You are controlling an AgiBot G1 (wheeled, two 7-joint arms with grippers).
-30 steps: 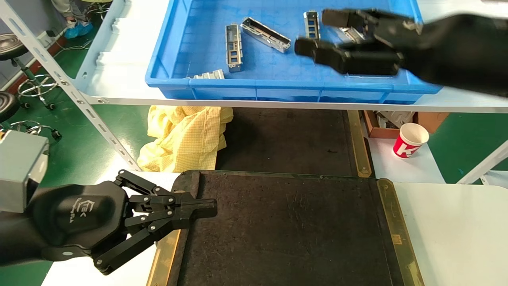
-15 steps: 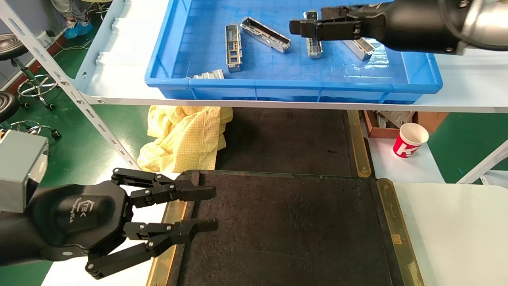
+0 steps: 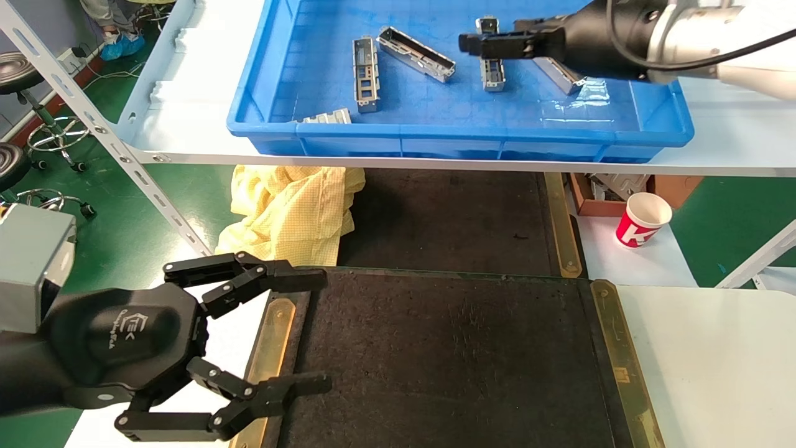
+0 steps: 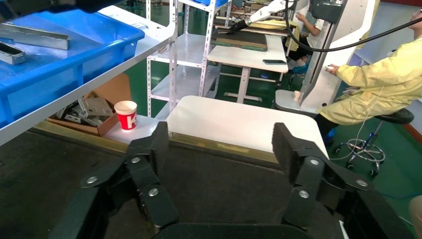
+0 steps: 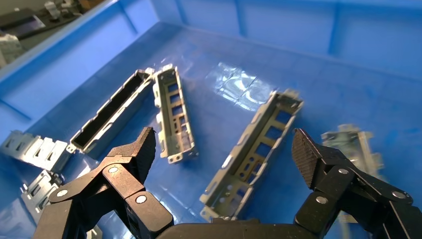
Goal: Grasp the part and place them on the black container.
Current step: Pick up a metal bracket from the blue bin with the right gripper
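Observation:
Several grey metal parts lie in the blue crate on the upper shelf. My right gripper hovers open inside the crate, just above one part. In the right wrist view that part lies lengthwise between the spread fingers of the right gripper, untouched. Other parts lie beside it. The black container sits on the near table with nothing on it. My left gripper is wide open over its left edge, and holds nothing in the left wrist view.
A second black tray lies under the shelf, behind the container. A yellow cloth is bunched to its left. A red paper cup stands at the right. White tabletop extends right of the container.
My left gripper went from shut to wide open over the container's left edge. My right gripper turned and drew back right, settling above a part in the crate.

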